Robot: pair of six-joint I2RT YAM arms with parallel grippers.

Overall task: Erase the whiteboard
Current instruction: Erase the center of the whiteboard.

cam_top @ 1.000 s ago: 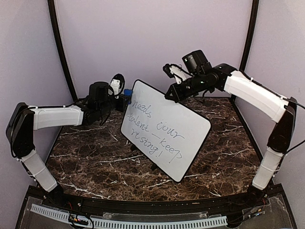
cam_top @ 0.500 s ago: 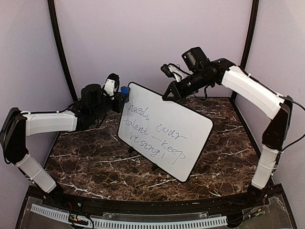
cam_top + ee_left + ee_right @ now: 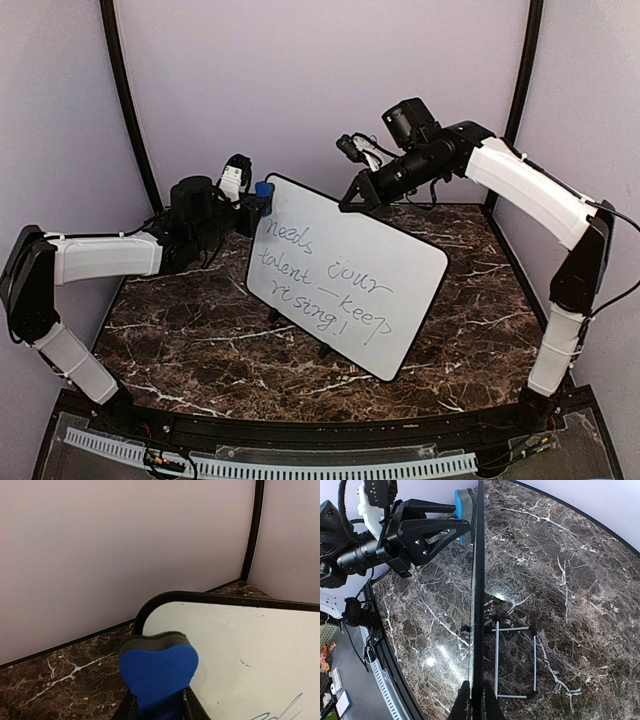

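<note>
The whiteboard [image 3: 405, 258] is held tilted over the marble table, with dark handwriting across its face. My right gripper [image 3: 352, 203] is shut on its top edge; the right wrist view shows the whiteboard [image 3: 479, 580] edge-on between the jaws of my right gripper [image 3: 475, 701]. My left gripper [image 3: 256, 203] is shut on a blue eraser [image 3: 263, 189] beside the board's upper left corner. Seen from the left wrist, the eraser [image 3: 157, 672] sticks up out of the left gripper [image 3: 159, 709], close against the whiteboard [image 3: 250, 645] corner. Whether it touches I cannot tell.
A small wire stand [image 3: 515, 662] lies on the table [image 3: 570, 580] behind the board; its black feet [image 3: 325, 350] show under the board's lower edge. Purple walls and black corner posts [image 3: 125, 100] close in the back and sides.
Over the last second the right gripper has shifted the board slightly left. The left arm has drawn back left, still holding the eraser by the corner. Little has moved in the last half second.
</note>
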